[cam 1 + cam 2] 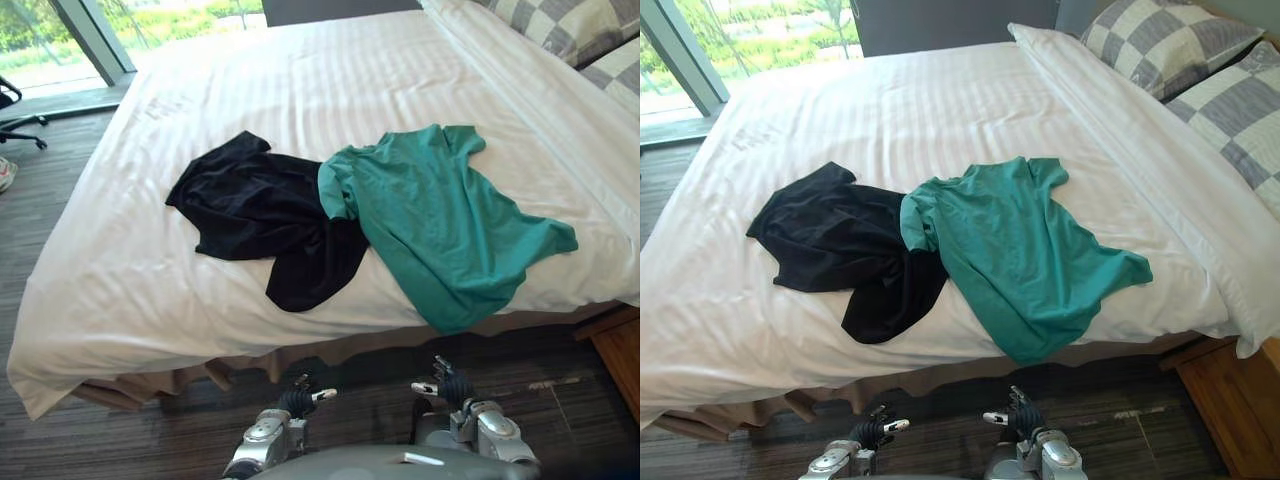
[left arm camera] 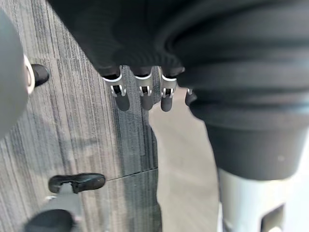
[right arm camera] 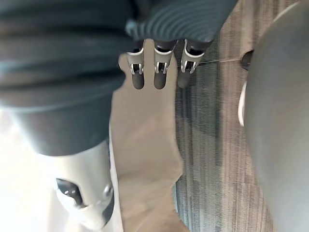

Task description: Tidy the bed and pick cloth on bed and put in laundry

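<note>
Pickup not yet begun
Green shirt (image 1: 440,225) overlaps black cloth (image 1: 255,210) on the bed (image 1: 300,80); left hand (image 1: 298,400) and right hand (image 1: 452,388) hang below, fingers loose, empty. Lifting one could drag the other off.

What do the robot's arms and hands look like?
The left arm and right arm are silver-grey with rounded shells. The left hand and right hand each have a dark ribbed cover over the back and wrist. The fingers are slim and silver with dark rounded tips, set in a row.
</note>
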You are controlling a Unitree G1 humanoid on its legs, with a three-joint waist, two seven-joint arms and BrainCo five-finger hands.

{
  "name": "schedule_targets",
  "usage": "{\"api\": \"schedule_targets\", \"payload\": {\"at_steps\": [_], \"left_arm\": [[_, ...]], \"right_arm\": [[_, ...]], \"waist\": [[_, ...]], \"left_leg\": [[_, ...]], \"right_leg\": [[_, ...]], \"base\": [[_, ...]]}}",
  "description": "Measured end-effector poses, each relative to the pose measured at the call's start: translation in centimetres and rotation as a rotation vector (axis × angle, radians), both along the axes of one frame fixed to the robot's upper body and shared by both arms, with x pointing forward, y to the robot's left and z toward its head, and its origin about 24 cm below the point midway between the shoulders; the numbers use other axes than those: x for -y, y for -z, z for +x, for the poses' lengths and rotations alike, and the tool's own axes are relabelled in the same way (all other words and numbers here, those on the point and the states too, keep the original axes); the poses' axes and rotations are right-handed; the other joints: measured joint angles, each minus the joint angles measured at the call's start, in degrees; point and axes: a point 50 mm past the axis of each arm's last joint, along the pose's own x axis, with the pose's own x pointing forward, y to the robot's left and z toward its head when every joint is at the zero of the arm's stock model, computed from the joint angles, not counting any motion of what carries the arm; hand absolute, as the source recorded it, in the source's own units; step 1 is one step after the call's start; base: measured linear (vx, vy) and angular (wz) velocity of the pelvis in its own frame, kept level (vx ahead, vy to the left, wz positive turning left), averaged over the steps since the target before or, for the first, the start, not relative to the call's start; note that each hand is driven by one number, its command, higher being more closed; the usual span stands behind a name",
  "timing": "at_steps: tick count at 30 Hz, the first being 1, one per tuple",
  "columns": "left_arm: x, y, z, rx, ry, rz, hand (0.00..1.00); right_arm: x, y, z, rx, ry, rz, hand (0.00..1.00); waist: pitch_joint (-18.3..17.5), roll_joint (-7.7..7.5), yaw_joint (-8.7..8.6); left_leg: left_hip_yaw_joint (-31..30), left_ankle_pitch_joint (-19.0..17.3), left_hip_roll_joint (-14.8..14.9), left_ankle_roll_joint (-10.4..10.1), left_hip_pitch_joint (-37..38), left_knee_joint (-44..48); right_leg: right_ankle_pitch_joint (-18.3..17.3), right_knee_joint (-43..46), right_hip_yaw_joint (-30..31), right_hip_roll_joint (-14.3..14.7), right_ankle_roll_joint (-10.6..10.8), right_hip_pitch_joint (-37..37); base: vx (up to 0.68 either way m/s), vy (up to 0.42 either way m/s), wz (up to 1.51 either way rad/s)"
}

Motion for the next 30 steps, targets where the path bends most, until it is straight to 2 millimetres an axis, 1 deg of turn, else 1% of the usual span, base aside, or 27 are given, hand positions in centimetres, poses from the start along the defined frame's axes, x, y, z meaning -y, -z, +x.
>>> {"api": "schedule_targets", "payload": {"at_steps": [1, 2, 4, 5, 6, 8, 9, 10, 11, 12, 13, 14, 15, 16, 17, 18, 19, 20, 21, 22, 23, 24, 25, 26, 28, 29, 30], "left_arm": [[-0.5, 0.0, 0.0, -0.004, -0.049, 0.022, 0.0], [-0.5, 0.0, 0.0, -0.005, -0.052, 0.023, 0.0], [-1.7, 0.3, -0.5, -0.044, -0.23, 0.029, 0.0], [-2.0, 0.3, -0.7, -0.054, -0.265, 0.032, 0.0], [-2.9, 0.4, -1.2, -0.076, -0.376, 0.04, 0.0], [-4.8, 0.4, -1.6, -0.094, -0.554, 0.056, 0.0], [-6.4, 0.1, -1.9, -0.089, -0.651, 0.082, 0.0], [-8.6, -0.6, -2.0, -0.059, -0.746, 0.126, 0.0], [-9.2, -0.9, -1.9, -0.045, -0.767, 0.143, 0.0], [-11.1, -2.0, -1.3, 0.018, -0.827, 0.185, 0.0], [-13.0, -3.2, -0.8, 0.085, -0.872, 0.229, 0.0], [-13.6, -3.7, -0.6, 0.109, -0.887, 0.243, 0.0], [-14.8, -4.6, -0.3, 0.152, -0.91, 0.277, 0.0], [-16.8, -6.6, 0.3, 0.249, -0.946, 0.328, 0.0], [-17.3, -7.2, 0.4, 0.284, -0.949, 0.348, 0.0], [-18.2, -8.6, 0.8, 0.356, -0.944, 0.388, 0.0], [-19.1, -10.3, 1.3, 0.437, -0.916, 0.444, 0.0], [-20.4, -13.2, 2.2, 0.562, -0.862, 0.533, 0.0], [-20.8, -14.0, 2.5, 0.598, -0.843, 0.562, 0.0], [-21.5, -16.4, 3.4, 0.691, -0.78, 0.639, 0.0], [-21.6, -17.2, 3.8, 0.726, -0.754, 0.668, 0.0], [-21.8, -19.0, 4.7, 0.802, -0.706, 0.716, 0.0], [-21.6, -21.3, 6.3, 0.903, -0.634, 0.752, 0.0], [-21.3, -22.2, 7.0, 0.939, -0.606, 0.759, 0.0], [-19.7, -25.8, 9.9, 1.093, -0.446, 0.792, 0.0], [-19.3, -26.3, 10.4, 1.113, -0.418, 0.793, 0.0], [-18.3, -27.0, 11.4, 1.152, -0.369, 0.769, 0.0]], "right_arm": [[0.5, 0.2, -0.3, -0.028, 0.09, 0.016, 0.0], [0.5, 0.2, -0.4, -0.029, 0.098, 0.017, 0.0], [1.6, 0.5, -1.1, -0.047, 0.305, 0.035, 0.0], [1.7, 0.5, -1.3, -0.048, 0.337, 0.036, 0.0], [2.2, 0.6, -2.0, -0.05, 0.417, 0.021, 0.0], [3.4, 0.2, -2.6, -0.015, 0.528, -0.008, 0.0], [4.5, -0.3, -3.0, 0.02, 0.586, -0.041, 0.0], [5.9, -1.3, -3.0, 0.091, 0.652, -0.087, 0.0], [6.4, -1.6, -3.0, 0.116, 0.667, -0.103, 0.0], [7.9, -3.0, -2.8, 0.195, 0.693, -0.152, 0.0], [9.4, -4.8, -2.2, 0.283, 0.683, -0.208, 0.0], [9.9, -5.6, -2.0, 0.321, 0.678, -0.231, 0.0], [10.8, -7.2, -1.6, 0.395, 0.662, -0.273, 0.0], [12.1, -10.3, -0.8, 0.529, 0.624, -0.35, 0.0], [12.3, -11.3, -0.5, 0.566, 0.608, -0.373, 0.0], [12.7, -12.9, -0.1, 0.629, 0.566, -0.424, 0.0], [12.8, -14.8, 0.5, 0.701, 0.51, -0.479, 0.0], [12.7, -17.3, 1.4, 0.789, 0.412, -0.544, 0.0], [12.7, -18.0, 1.6, 0.808, 0.383, -0.56, 0.0], [12.6, -19.4, 2.5, 0.853, 0.296, -0.584, 0.0], [12.6, -19.9, 2.8, 0.866, 0.268, -0.589, 0.0], [12.6, -20.7, 3.6, 0.883, 0.207, -0.604, 0.0], [12.7, -21.7, 4.3, 0.888, 0.136, -0.612, 0.0], [12.8, -22.0, 4.6, 0.891, 0.111, -0.615, 0.0], [12.4, -23.2, 6.4, 0.907, 0.015, -0.611, 0.0], [12.2, -23.4, 6.7, 0.91, -0.003, -0.609, 0.0], [11.7, -23.6, 7.4, 0.916, -0.039, -0.598, 0.0]], "waist": [[-0.01, -0.19, 0.34], [-0.02, -0.19, 0.33], [-0.22, -0.32, 0.33], [-0.31, -0.36, 0.34], [-0.46, -0.42, 0.36], [-0.64, -0.52, 0.4], [-0.9, -0.59, 0.42], [-1.02, -0.7, 0.39], [-1.05, -0.73, 0.38], [-1.45, -1.1, 0.4], [-1.95, -1.73, 0.5], [-2.27, -1.84, 0.73], [-3.03, -2.02, 1.38], [-4.22, -2.56, 1.5], [-4.33, -2.68, 1.52], [-4.58, -2.93, 1.51], [-5.07, -3.19, 1.36], [-5.79, -3.31, 1.12], [-6.01, -3.64, 1.04], [-6.31, -3.64, 0.54], [-6.41, -3.51, 0.36], [-6.74, -3.79, 0.19], [-6.63, -3.62, 0.16], [-6.64, -3.64, 0.17], [-6.68, -3.69, 0.1], [-6.61, -3.57, -0.06], [-6.28, -3.1, -0.35]], "left_leg": [[0.31, 0.01, -0.07, -0.01, -0.16, -0.03], [0.33, 0.03, -0.06, -0.03, -0.16, -0.03], [1.72, 0.21, 0.11, -0.29, 0.3, -0.1], [1.86, 0.22, 0.19, -0.3, 0.32, -0.11], [2.41, 0.27, 0.42, -0.39, 0.34, -0.19], [3.3, 0.28, 0.76, -0.42, 0.34, -0.43], [3.6, 0.54, 0.92, -0.87, 0.47, -1.04], [4.8, 0.59, 1.52, -0.96, 0.48, -1.49], [4.94, 0.59, 1.62, -0.96, 0.47, -1.65], [5.33, 0.61, 1.77, -1.01, 0.23, -2.12], [5.68, 0.64, 1.84, -1.07, -0.01, -2.08], [5.84, 0.63, 1.88, -1.07, -0.07, -2.07], [5.86, 0.61, 1.94, -1.06, -0.42, -2.08], [5.83, 0.62, 2.01, -1.07, -0.97, -1.49], [5.79, 0.62, 2.05, -1.07, -1.0, -1.38], [5.63, 0.62, 2.12, -1.07, -1.27, -1.08], [5.24, 0.62, 2.17, -1.07, -1.91, -0.77], [5.06, 0.69, 2.16, -1.12, -2.77, -0.64], [4.98, 0.71, 2.12, -1.13, -2.83, -0.59], [4.72, 0.78, 1.86, -1.17, -2.95, -0.59], [4.62, 0.78, 1.83, -1.17, -3.01, -0.6], [4.52, 0.78, 1.7, -1.17, -3.0, -0.61], [4.35, 0.78, 1.46, -1.17, -3.23, -0.61], [4.28, 0.78, 1.37, -1.17, -3.36, -0.61], [3.43, 1.01, 0.64, -0.82, -4.49, -0.5], [3.16, 1.06, 0.5, -0.76, -4.82, -0.45], [3.04, 1.17, 0.23, -0.59, -4.97, -0.5]], "right_leg": [[0.98, -1.52, 0.07, 0.16, -0.13, 0.43], [0.98, -1.52, 0.07, 0.16, -0.14, 0.44], [1.12, -1.55, 0.31, 0.4, -0.33, 0.55], [1.14, -1.6, 0.3, 0.46, -0.35, 0.54], [1.21, -1.8, 0.24, 0.64, -0.45, 0.52], [1.32, -1.82, 0.04, 0.83, -0.67, 0.42], [1.39, -1.84, -0.28, 0.8, -0.8, 0.37], [1.34, -1.85, -0.93, 0.92, -0.99, 0.34], [1.34, -1.85, -1.16, 0.97, -1.0, 0.36], [1.24, -1.86, -1.79, 0.94, -1.15, 0.28], [1.22, -1.86, -1.92, 0.92, -1.57, -0.02], [1.28, -1.86, -1.95, 0.92, -1.63, -0.1], [1.38, -1.85, -2.14, 0.88, -1.72, -0.32], [1.62, -1.84, -2.72, 0.76, -1.7, -0.6], [1.66, -1.84, -2.78, 0.76, -1.7, -0.57], [1.74, -1.84, -2.98, 0.72, -1.71, -0.59], [1.83, -1.83, -3.31, 0.63, -1.65, -0.85], [2.14, -1.81, -3.34, 0.64, -1.54, -1.56], [2.23, -1.81, -3.35, 0.65, -1.51, -1.58], [2.35, -1.81, -3.35, 0.65, -1.55, -1.63], [2.42, -1.81, -3.35, 0.63, -1.53, -1.68], [2.49, -1.81, -3.32, 0.6, -1.47, -1.67], [2.68, -1.79, -3.3, 0.6, -1.44, -1.86], [2.79, -1.78, -3.28, 0.53, -1.42, -1.99], [3.33, -1.52, -2.98, 0.03, -1.32, -2.93], [3.41, -1.51, -2.97, -0.08, -1.28, -3.12], [3.58, -1.5, -2.88, -0.31, -1.19, -3.28]], "base": [[-0.07, -0.034, -0.1], [-0.06, -0.035, -0.05], [-0.07, -0.037, -0.1], [-0.07, -0.041, -0.09], [-0.06, -0.037, 0.0], [-0.09, -0.045, 0.03], [-0.1, -0.047, 0.1], [-0.09, -0.047, 0.12], [-0.1, -0.057, 0.21], [-0.13, -0.061, 0.14], [-0.1, -0.046, 0.09], [-0.09, -0.039, -0.03], [-0.04, -0.031, 0.02], [-0.04, -0.031, 0.05], [-0.03, -0.023, 0.06], [-0.02, -0.011, 0.09], [-0.03, -0.022, 0.11], [-0.01, -0.017, 0.09], [-0.01, -0.012, 0.04], [0.0, 0.0, 0.0], [0.0, 0.0, 0.0], [0.0, 0.0, 0.0], [0.0, 0.0, 0.0], [-0.02, 0.0, 0.03], [-0.01, 0.004, 0.02], [-0.03, 0.007, 0.06], [0.0, 0.0, 0.0]]}}
